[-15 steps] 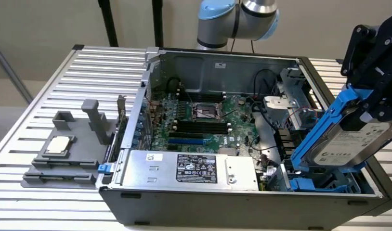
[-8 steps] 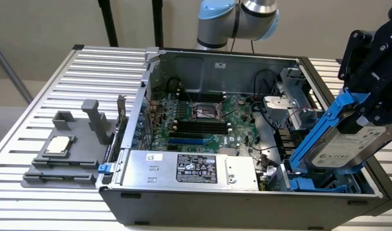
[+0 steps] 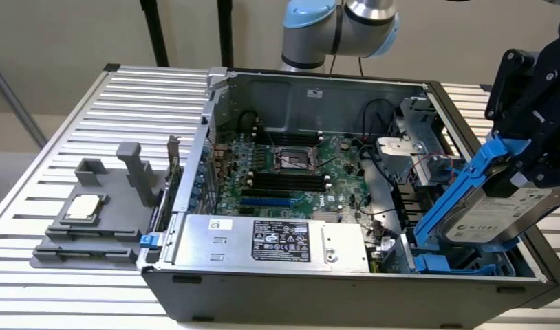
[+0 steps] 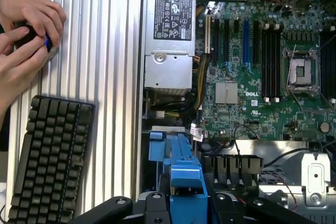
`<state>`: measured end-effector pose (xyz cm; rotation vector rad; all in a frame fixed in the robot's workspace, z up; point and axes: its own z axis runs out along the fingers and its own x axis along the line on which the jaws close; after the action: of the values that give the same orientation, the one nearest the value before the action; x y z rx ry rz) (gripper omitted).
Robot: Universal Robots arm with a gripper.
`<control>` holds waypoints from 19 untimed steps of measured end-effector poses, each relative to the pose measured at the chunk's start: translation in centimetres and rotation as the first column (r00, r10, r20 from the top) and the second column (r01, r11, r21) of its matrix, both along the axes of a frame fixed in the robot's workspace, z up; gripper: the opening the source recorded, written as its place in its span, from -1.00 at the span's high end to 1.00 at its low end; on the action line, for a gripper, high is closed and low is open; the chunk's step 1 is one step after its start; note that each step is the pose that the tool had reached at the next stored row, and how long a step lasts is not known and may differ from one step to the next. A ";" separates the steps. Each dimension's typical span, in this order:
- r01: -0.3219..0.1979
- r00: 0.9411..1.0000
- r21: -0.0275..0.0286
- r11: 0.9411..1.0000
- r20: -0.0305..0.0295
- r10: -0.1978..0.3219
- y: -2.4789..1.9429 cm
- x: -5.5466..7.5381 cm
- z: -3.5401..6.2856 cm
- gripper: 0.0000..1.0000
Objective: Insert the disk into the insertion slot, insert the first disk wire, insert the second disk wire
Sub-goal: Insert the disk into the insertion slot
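The open computer case (image 3: 353, 292) lies on the slatted table (image 3: 69, 302), and its blue-railed insertion slot (image 3: 456, 265) sits directly beneath the fingers. The gripper (image 3: 535, 163) pinches the disk (image 3: 500, 213) by its blue frame. The disk hangs tilted below the fingers, its lower end close over the slot.

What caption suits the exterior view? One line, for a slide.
Gripper holds the disk tilted above the slot in an open computer case.
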<state>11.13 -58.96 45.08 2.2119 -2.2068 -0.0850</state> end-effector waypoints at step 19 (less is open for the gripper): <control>-0.027 1.000 0.024 0.999 0.002 0.027 -0.53 0.0 -0.87 0.36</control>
<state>11.09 -59.49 44.21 2.2545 -2.1873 -0.1100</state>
